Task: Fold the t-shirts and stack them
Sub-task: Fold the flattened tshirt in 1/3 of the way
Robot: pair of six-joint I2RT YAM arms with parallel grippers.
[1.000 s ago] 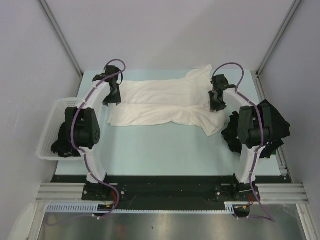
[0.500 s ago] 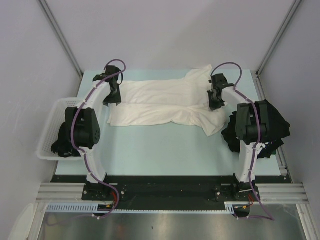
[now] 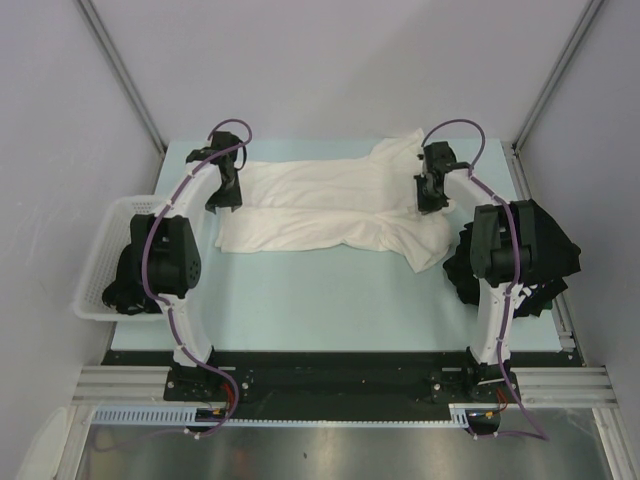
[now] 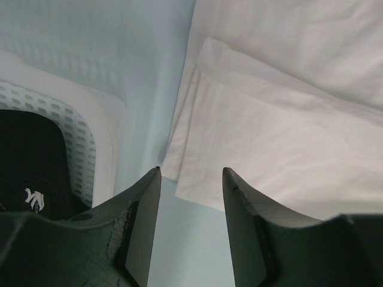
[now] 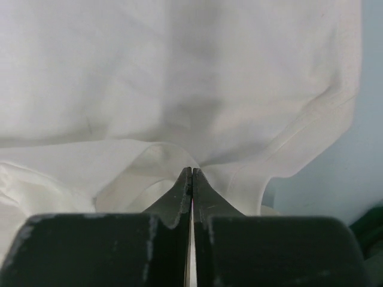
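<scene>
A cream-white t-shirt lies folded lengthwise across the far half of the table, its plain side up. My right gripper is shut on a puckered fold of that shirt at its right end, near a sleeve. My left gripper hovers open over the shirt's left hem corner, nothing between its fingers. A heap of black t-shirts sits at the table's right edge behind my right arm. One more black t-shirt with white print lies in the basket.
A white plastic mesh basket stands at the table's left edge, beside my left arm. Grey walls and metal frame posts close in the table's far side and both flanks.
The right jaws have closed onto the shirt fabric, and that wrist has shifted slightly toward the far side. The left arm and the shirt's left end have stayed still.
</scene>
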